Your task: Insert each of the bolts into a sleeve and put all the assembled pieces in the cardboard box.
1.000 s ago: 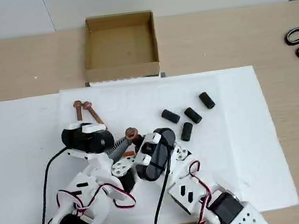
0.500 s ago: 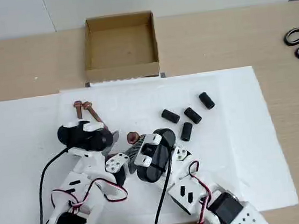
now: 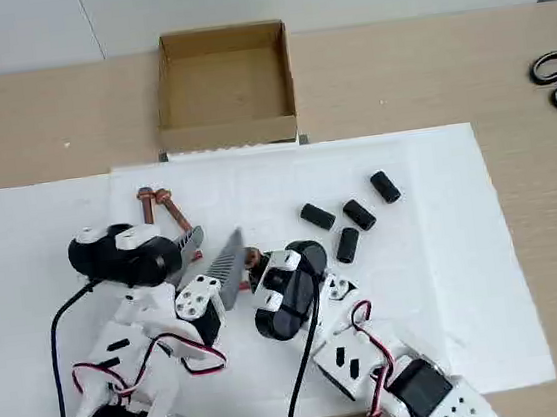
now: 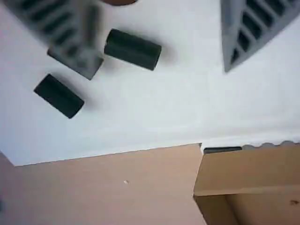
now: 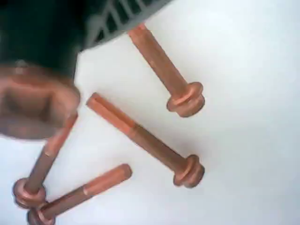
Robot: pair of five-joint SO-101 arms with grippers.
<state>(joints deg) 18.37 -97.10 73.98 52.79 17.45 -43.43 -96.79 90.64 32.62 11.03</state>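
L gripper (image 3: 209, 256) released, jaws spread wide. R gripper (image 3: 256, 264) sits just beside it, clenched on a sleeve with a bolt (image 3: 252, 258) in it, head poking out twd the L jaws. Loose bolts (image 3: 145, 195) lie near the L gripper, on its side away from R. Four sleeves (image 3: 347, 245) near R gripper, opposite side. Cardboard box (image 3: 229, 134) well ahead of both.

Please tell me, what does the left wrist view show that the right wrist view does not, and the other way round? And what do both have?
Left wrist view, not the right: three black sleeves on the paper, the bare wooden table, a corner of the cardboard box, and the left gripper, open. Right wrist view, not the left: four copper bolts lying on the paper, and one more bolt, blurred, close to the lens. Both share the white paper.
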